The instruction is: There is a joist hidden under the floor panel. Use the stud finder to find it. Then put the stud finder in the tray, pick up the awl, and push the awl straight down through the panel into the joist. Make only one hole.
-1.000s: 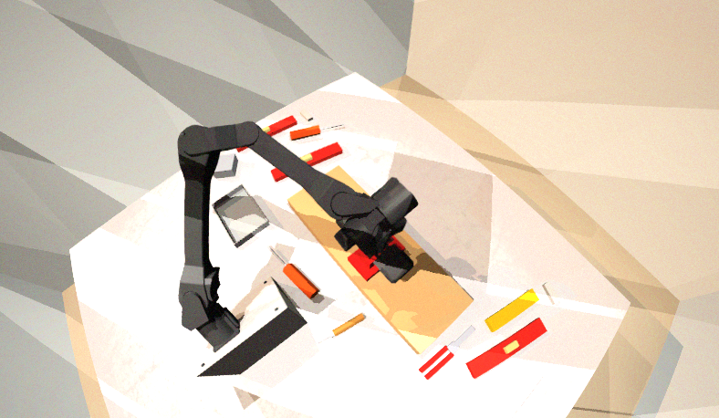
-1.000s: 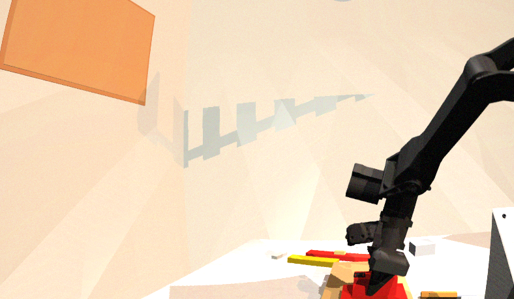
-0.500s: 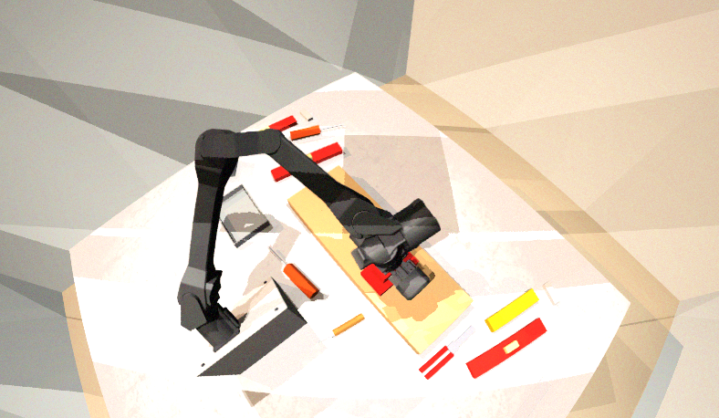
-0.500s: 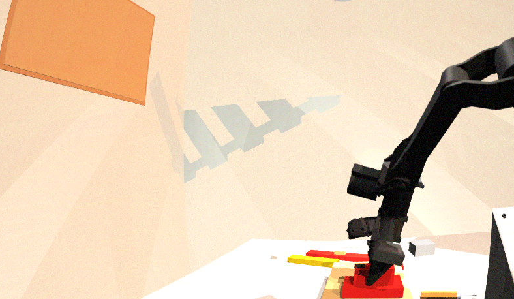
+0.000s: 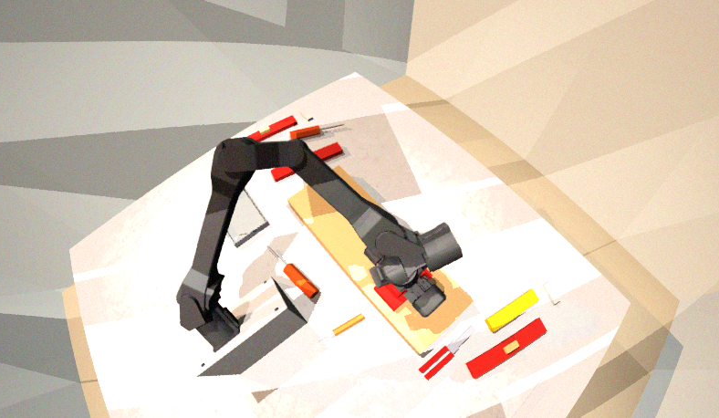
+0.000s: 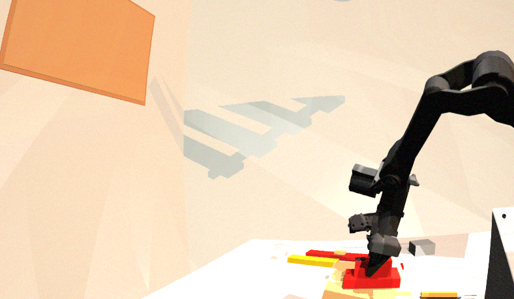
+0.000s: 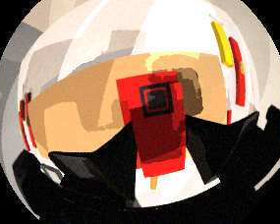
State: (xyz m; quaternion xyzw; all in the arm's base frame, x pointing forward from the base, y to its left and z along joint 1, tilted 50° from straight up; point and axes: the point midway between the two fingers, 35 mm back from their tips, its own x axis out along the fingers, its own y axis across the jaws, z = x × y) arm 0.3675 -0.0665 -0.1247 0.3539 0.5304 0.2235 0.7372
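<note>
The floor panel (image 5: 326, 236) (image 6: 334, 292) (image 7: 69, 120) is a long tan board. My gripper (image 5: 407, 291) (image 6: 374, 268) (image 7: 154, 119) is shut on the red stud finder (image 5: 388, 297) (image 6: 372, 281) (image 7: 162, 147), which sits flat on the panel toward its lower right end in the top view. The display window (image 7: 157, 98) is dark, with no green. The tray (image 5: 253, 235) lies left of the panel, partly behind the arm. A slim tool with a yellow-orange handle (image 5: 348, 325) (image 6: 438, 294) and thin tip, apparently the awl, lies beside the panel.
An orange-handled screwdriver (image 5: 300, 280) lies between tray and awl, near a white-topped box (image 5: 258, 311). Red-handled pliers (image 5: 437, 362), a yellow bar (image 5: 512, 310) (image 7: 222, 44) and a red level (image 5: 486, 359) lie past the panel's near end. Another screwdriver (image 5: 305, 131) and red bars lie beyond its far end.
</note>
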